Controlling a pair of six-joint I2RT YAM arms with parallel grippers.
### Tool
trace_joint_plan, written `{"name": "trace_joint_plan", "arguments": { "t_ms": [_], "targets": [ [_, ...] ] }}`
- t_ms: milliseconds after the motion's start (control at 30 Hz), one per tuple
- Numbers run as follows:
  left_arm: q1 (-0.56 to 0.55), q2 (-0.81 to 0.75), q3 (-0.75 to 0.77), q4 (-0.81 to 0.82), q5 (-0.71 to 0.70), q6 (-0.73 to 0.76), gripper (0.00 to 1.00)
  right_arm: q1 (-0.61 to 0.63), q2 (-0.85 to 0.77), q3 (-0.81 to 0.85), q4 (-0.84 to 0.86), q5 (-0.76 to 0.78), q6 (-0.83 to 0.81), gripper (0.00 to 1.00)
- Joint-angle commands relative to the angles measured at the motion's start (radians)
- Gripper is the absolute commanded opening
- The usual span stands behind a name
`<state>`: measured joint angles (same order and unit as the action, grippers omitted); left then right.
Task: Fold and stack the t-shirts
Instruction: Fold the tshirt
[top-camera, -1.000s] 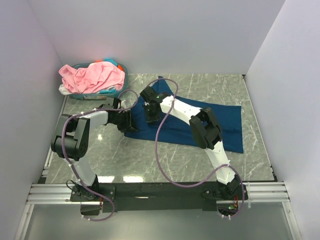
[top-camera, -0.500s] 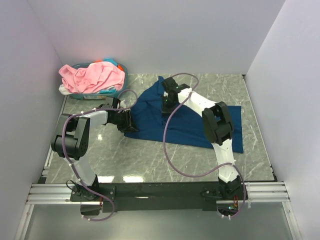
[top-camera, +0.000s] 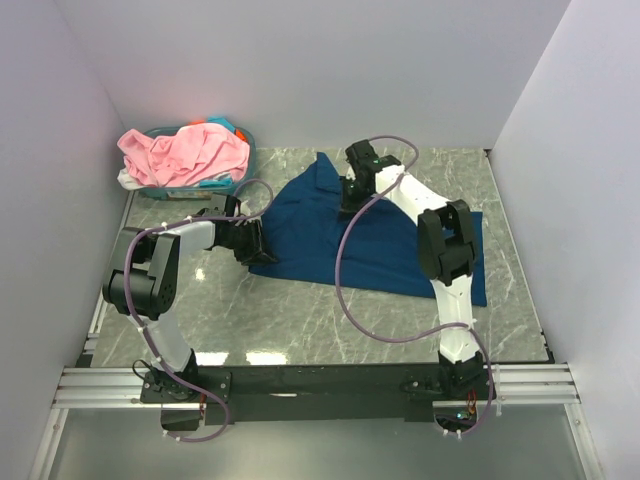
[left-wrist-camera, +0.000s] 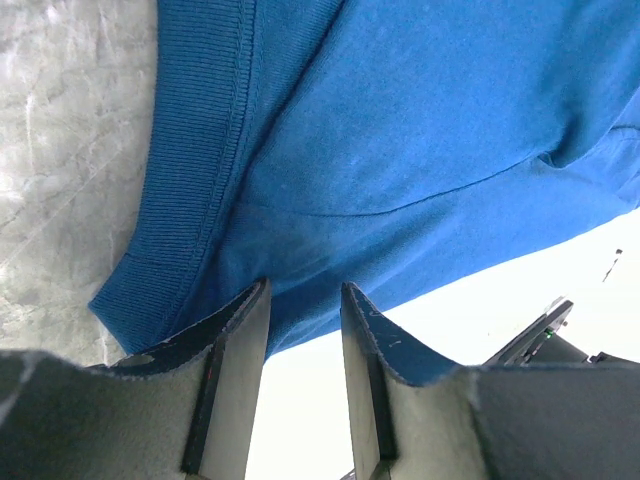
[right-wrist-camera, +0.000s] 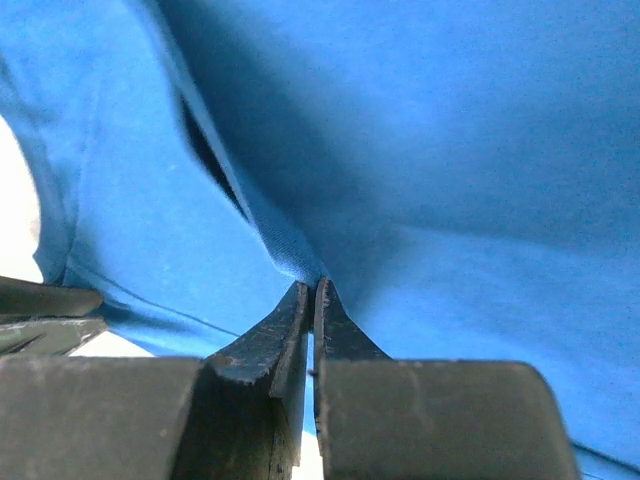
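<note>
A dark navy t-shirt (top-camera: 385, 255) lies spread across the middle of the marble table, its far left part pulled up. My right gripper (top-camera: 353, 193) is at the shirt's far edge, shut on a pinched fold of the navy cloth (right-wrist-camera: 300, 255). My left gripper (top-camera: 254, 242) rests at the shirt's left side, next to the ribbed hem (left-wrist-camera: 190, 180). Its fingers (left-wrist-camera: 235, 330) stand apart with nothing between them, the tips just inside the cloth's edge. A pink t-shirt (top-camera: 185, 152) is heaped in the teal basket (top-camera: 215, 186) at the back left.
Pale cloth shows under the pink shirt at the basket's left side. White walls close the table on the left, back and right. A purple cable (top-camera: 340, 270) from the right arm loops over the shirt. Bare marble (top-camera: 300, 320) runs along the near side.
My right gripper has travelled to the right and towards the back wall, dragging the navy cloth with it and opening that part out. The left arm has stayed in place.
</note>
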<state>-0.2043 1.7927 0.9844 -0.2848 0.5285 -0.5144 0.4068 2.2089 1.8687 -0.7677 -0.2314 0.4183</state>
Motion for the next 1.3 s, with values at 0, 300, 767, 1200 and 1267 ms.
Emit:
{"name": "trace_joint_plan", "arguments": {
  "t_ms": [0, 300, 767, 1200, 1267],
  "targets": [
    [0.000, 0.024, -0.010, -0.022, -0.053, -0.001, 0.41, -0.029, 0.009, 0.043, -0.027, -0.028, -0.032, 0.02],
    [-0.001, 0.025, 0.005, -0.033, -0.061, -0.018, 0.42, -0.056, 0.067, 0.115, -0.087, -0.005, -0.072, 0.05],
    [-0.018, 0.033, 0.089, -0.085, -0.082, -0.032, 0.53, -0.158, -0.044, 0.104, -0.081, 0.056, -0.056, 0.44],
    [-0.069, 0.051, 0.401, -0.166, -0.098, -0.038, 0.59, -0.339, -0.419, -0.440, 0.019, 0.053, -0.061, 0.44],
    [-0.087, 0.109, 0.463, -0.171, -0.076, -0.036, 0.59, -0.382, -0.445, -0.496, 0.018, 0.056, -0.070, 0.44]
  ]
}}
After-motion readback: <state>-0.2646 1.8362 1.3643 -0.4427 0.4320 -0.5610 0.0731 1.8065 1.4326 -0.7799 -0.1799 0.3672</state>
